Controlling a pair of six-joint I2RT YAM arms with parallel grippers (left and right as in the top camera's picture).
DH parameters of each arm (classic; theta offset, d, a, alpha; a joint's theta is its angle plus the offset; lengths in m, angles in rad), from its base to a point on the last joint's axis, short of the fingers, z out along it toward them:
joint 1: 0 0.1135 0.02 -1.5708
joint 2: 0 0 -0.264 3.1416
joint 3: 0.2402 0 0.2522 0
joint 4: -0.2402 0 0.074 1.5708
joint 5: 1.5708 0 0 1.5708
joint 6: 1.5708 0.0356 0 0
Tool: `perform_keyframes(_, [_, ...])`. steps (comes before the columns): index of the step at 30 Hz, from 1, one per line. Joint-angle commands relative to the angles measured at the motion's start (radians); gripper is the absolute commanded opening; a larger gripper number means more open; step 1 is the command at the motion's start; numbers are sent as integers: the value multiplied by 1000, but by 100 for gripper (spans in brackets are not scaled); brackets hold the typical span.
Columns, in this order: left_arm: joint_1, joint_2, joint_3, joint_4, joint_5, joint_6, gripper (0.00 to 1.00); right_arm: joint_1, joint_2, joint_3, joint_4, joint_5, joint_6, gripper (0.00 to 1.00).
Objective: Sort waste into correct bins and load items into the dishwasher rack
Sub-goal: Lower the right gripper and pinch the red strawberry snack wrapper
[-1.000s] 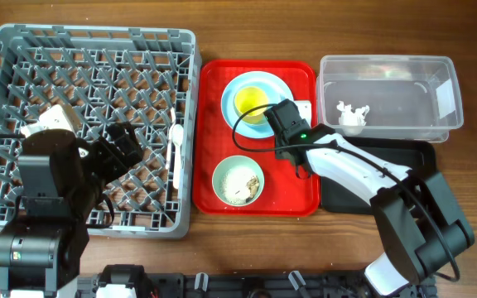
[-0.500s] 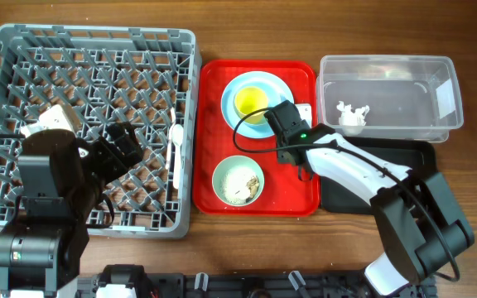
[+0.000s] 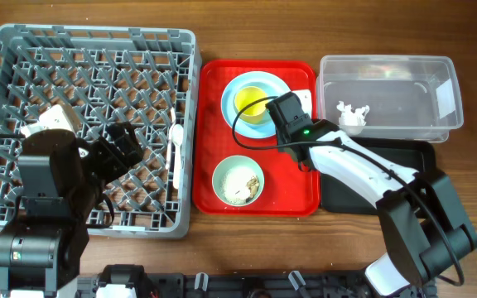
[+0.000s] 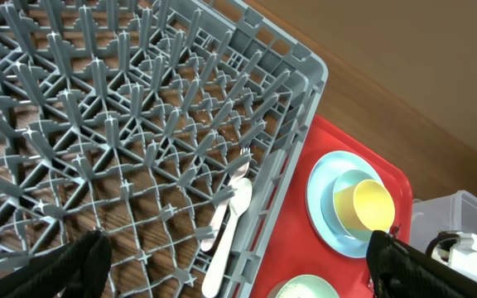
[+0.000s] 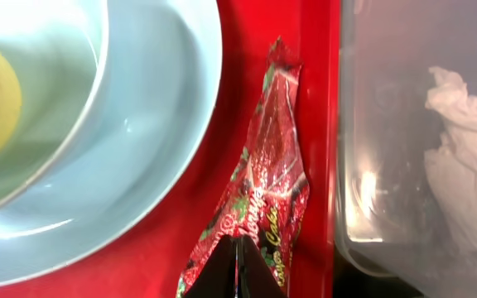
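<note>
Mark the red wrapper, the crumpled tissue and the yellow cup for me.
red wrapper point(image 5: 265, 178), right wrist view, middle of its crinkled foil.
crumpled tissue point(image 3: 351, 114), overhead view, centre of the wad.
yellow cup point(image 3: 251, 103), overhead view, its open inside.

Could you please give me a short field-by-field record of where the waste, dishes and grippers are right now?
right gripper: shut on one end of the red wrapper
red wrapper: along the red tray wall, beside the light blue plate
left gripper: open, empty, over the dishwasher rack
fork and spoon: in rack, by its right wall
tissue: in clear tub
yellow cup: in light blue bowl on plate
green bowl: on red tray, holds food scraps
black tray: partly hidden by right arm
</note>
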Motion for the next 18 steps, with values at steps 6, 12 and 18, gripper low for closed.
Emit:
perform_keyframes(6, [7,-2,14,2,4,-10,100,-2,46,-33,-35,-48,42,4])
perform_keyframes(12, [7,-2,14,2,4,-10,100,-2,47,-33,-38,-163,42,4])
perform_keyframes(18, [7,-2,14,2,4,-10,100,-2,47,-34,-45,-158,40,4])
